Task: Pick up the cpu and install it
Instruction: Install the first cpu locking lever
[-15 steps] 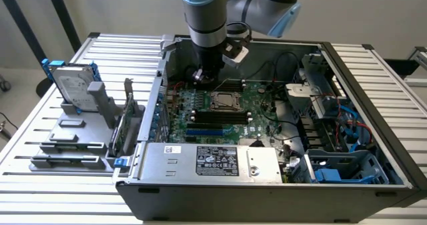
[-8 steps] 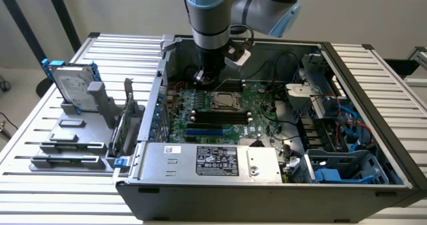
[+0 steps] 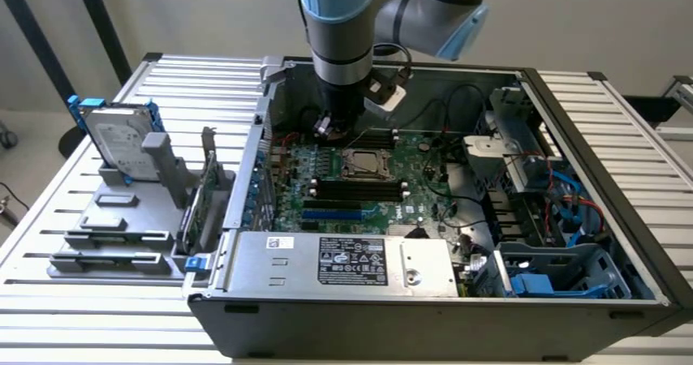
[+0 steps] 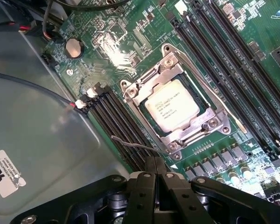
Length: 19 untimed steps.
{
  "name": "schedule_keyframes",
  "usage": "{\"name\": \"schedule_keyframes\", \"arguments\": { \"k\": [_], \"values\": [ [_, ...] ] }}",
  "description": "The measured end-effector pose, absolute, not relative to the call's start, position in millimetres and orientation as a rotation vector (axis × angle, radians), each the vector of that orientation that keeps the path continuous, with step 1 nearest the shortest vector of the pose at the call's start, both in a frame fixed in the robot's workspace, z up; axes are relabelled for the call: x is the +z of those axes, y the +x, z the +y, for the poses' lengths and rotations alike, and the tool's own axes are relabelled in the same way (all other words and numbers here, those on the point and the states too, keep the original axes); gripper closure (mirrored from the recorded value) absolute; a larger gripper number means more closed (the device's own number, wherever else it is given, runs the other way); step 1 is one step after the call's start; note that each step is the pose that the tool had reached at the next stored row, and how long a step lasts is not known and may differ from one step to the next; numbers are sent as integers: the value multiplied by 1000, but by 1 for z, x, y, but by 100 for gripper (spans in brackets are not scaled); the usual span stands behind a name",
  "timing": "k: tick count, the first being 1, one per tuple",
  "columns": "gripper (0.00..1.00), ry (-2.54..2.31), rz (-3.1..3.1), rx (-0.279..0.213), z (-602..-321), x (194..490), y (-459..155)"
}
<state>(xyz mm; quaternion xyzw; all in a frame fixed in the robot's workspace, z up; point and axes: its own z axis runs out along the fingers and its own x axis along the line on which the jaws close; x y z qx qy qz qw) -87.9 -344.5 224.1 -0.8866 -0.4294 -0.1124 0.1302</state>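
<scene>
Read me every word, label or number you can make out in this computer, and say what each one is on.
cpu: several printed lines, too blurred to read.
White sticker on the case wall: bold black logo, small print unreadable.
Black label on the power supply: too small to read.

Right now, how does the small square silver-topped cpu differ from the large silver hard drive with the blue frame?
Pose: the small square silver-topped cpu lies flat in the metal socket frame; the large rectangular blue-framed hard drive stands upright in a grey rack. Place: cpu inside the case, hard drive outside. Both have silver-grey faces.
</scene>
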Motion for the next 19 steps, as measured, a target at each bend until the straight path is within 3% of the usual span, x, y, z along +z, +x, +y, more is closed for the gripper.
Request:
{"name": "schedule_keyframes", "arguments": {
  "k": [19],
  "values": [
    [89, -2558, -1235, -325, -344, 207, -88]
  ]
}}
